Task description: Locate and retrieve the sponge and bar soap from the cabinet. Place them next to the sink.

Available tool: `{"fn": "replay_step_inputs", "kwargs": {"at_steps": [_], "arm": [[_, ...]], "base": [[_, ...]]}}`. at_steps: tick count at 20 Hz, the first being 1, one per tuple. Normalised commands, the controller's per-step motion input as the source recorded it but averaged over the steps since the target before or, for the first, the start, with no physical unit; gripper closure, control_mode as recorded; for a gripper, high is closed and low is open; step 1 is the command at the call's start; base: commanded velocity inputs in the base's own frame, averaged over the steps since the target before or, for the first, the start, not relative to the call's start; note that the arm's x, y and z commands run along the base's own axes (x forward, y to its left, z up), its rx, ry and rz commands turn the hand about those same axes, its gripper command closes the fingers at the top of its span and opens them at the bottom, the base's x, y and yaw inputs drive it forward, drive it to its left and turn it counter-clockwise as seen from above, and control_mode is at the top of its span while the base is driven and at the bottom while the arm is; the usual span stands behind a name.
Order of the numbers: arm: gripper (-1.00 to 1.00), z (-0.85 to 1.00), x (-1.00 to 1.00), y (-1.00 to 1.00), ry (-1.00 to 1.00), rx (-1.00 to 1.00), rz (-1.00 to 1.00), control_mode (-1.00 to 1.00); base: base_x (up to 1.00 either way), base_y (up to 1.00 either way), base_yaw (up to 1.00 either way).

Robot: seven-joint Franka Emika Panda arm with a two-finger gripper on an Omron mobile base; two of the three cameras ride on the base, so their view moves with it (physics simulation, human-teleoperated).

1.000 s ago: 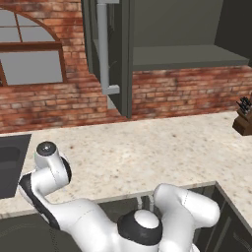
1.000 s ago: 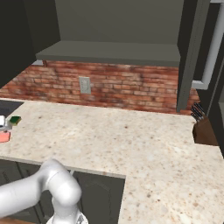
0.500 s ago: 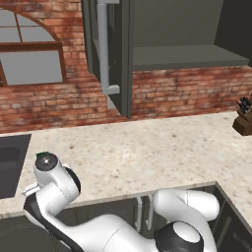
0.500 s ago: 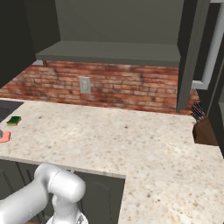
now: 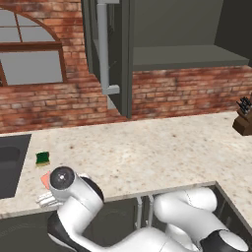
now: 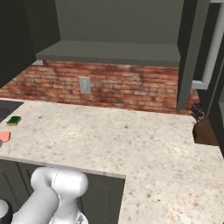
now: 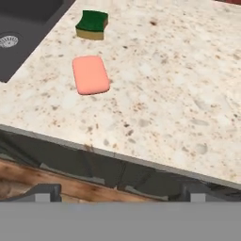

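On the speckled beige stone surface (image 7: 179,84), a green-and-yellow rectangular sponge (image 7: 92,24) and salmon-pink rounded bar soap (image 7: 91,75) lie near the dark recessed sink (image 7: 23,28). The end effector's fingers are apart.

Knife block (image 6: 202,127) on speckled counter (image 6: 131,144); brick wall (image 5: 187,91); window (image 5: 29,64).

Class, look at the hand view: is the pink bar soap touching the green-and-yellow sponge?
No: the bar soap lies flat on the counter with a strip of bare speckled stone between it and the sponge.

Kitchen: sink (image 7: 19,33), speckled counter (image 7: 164,84)
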Motion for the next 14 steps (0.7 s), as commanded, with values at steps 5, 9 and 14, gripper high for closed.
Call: {"fn": "replay_step_inputs", "kwargs": {"at_steps": [5, 9, 14], "arm": [[-1.00, 0.27, -0.31, -0.51, -0.12, 0.00, -0.03, -1.00], [-1.00, 0.25, -0.18, -0.53, -0.12, 0.00, 0.03, -1.00], [-1.00, 0.43, -0.04, -0.61, -0.05, 0.08, 0.08, -1.00]], "base": [[0.00, 0.00, 0.00], [0.00, 0.00, 0.00], [0.00, 0.00, 0.00]]}}
